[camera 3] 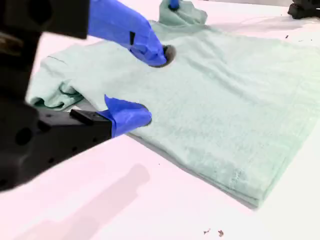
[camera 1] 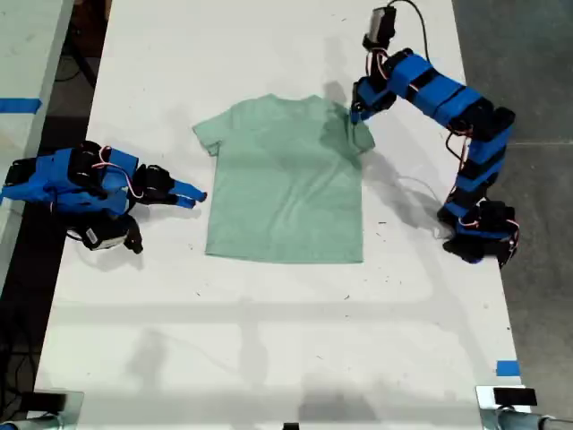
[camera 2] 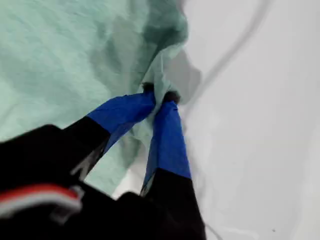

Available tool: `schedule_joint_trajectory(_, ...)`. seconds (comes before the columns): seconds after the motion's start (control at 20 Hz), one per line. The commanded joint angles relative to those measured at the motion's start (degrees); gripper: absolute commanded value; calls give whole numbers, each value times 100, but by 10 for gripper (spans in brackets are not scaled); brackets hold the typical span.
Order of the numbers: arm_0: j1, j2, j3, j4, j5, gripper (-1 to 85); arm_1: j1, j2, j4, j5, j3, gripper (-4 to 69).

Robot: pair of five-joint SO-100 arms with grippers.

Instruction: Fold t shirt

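The pale mint-green t shirt point(camera 1: 286, 188) lies spread flat on the white table point(camera 1: 269, 340), collar towards the far edge. My first gripper point(camera 1: 358, 115) reaches in from the exterior view's right and is shut on the t shirt's sleeve there; up close its blue fingertips point(camera 2: 170, 107) pinch a raised fold of the t shirt point(camera 2: 60, 60). My second gripper point(camera 1: 195, 193) lies low at the exterior view's left, open, just off the cloth's side edge. From its own camera my second gripper point(camera 3: 145, 85) stands open beside the t shirt point(camera 3: 225, 100), nothing between its fingers.
Blue tape point(camera 1: 508, 367) marks the table near the exterior view's lower right corner. A second table with blue tape point(camera 1: 18, 105) runs along the exterior view's left. The first arm's base point(camera 1: 479, 235) stands by the right table edge in the exterior view.
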Motion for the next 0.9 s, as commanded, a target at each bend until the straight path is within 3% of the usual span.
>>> schedule_joint_trajectory(0.0, -26, 44, 9, -26, 35, 154, -1107, 519, -299, 44, -1090, 15)
schedule_joint_trajectory(0.15, -26, 44, 9, -26, 35, 154, -1951, 132, -1134, 123, -1028, 15)
schedule_joint_trajectory(0.3, -26, 44, 9, -26, 35, 154, -2435, -360, -1521, 193, -1011, 21)
schedule_joint_trajectory(0.4, -26, 44, 9, -26, 35, 154, -2716, -334, -1652, 97, -835, 195)
schedule_joint_trajectory(0.65, -26, 44, 9, -26, 35, 154, -2153, 1600, -633, 0, -536, 249)
schedule_joint_trajectory(0.7, -26, 44, 9, -26, 35, 154, -1995, 2171, -422, 44, -255, 67)
schedule_joint_trajectory(0.75, -26, 44, 9, -26, 35, 154, -1854, 2760, -229, 167, 141, -13)
schedule_joint_trajectory(0.85, -26, 44, 9, -26, 35, 154, -1740, 3964, -35, 422, 1389, -13)
